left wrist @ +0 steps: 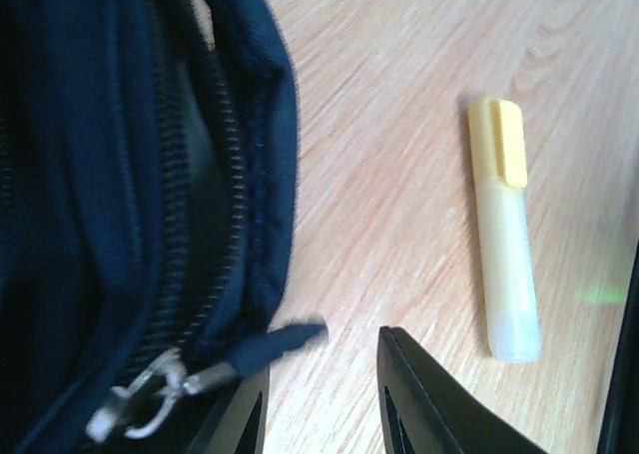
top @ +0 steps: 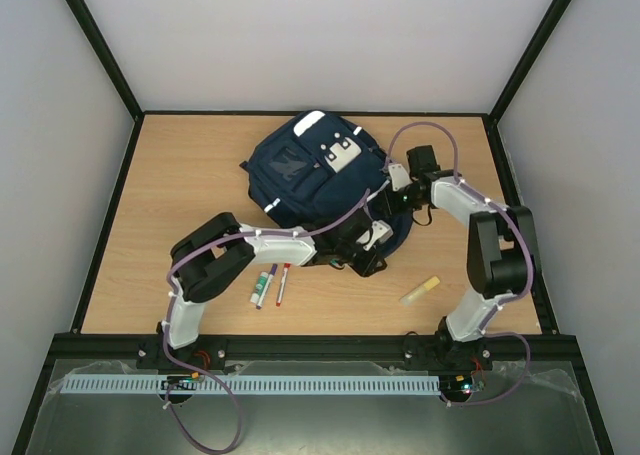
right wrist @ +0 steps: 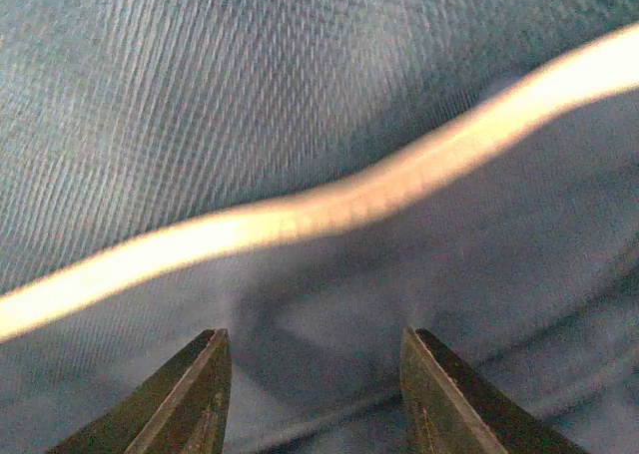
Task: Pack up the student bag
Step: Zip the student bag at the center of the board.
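A: Which way to the student bag [top: 305,170] from the left end effector [left wrist: 319,414]?

B: Ahead and to the left, almost touching. Resting at the far middle of the table [top: 180,175], with the open zip mouth turned toward this end effector. Zip line running away from the fingers; dark zip pull [left wrist: 280,342] pointing at the gap between them, just short of it.

A: State of those jaws?

B: Apart, with nothing held. Pull not inside the gap, as far as visible.

A: And the right end effector [right wrist: 315,394]?

B: Also apart, hovering very close over the blue fabric on the bag's right side, a pale stripe [right wrist: 329,203] crossing just in front. No cloth pinched, judging by the right wrist view.

A: Nearer arm for the next item?

B: Probably the left. Yellow highlighter [left wrist: 504,234] just right of its fingers, on bare table beside the bag mouth, long axis about parallel to the zip line, cap at the far end. Three pens [top: 263,286] behind, near the left forearm. Likely needed: a small shift to the right, then closing across the highlighter's narrow body, not along it.
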Robot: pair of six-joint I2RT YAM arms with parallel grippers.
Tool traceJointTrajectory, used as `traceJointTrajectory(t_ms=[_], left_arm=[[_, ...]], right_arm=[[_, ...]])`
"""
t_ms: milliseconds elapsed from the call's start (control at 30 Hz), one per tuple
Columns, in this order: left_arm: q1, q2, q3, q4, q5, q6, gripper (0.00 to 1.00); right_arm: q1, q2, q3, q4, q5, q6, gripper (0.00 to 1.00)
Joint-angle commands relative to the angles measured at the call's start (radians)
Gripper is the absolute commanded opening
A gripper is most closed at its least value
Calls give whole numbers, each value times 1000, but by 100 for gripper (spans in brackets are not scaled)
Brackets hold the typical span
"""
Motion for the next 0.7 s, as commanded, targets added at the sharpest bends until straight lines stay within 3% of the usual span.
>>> traceJointTrajectory(t_ms=[0, 200, 367, 533, 667], left_arm=[[-9, -87, -7, -9, -15, 23, 34], [-7, -257, -103, -95, -41, 81, 48], [26, -396, -248, -97, -156, 73, 62], [120, -431, -322, -77, -182, 21, 64], [135, -443, -349, -39, -196, 4, 64]], right_arm=[[-20, -152, -45, -191, 65, -12, 47], [-19, -348, -132, -231, 144, -49, 50], [49, -466, -211, -283, 180, -113, 50], [195, -528, -271, -269, 186, -134, 47], [246, -464, -260, -281, 161, -127, 47]])
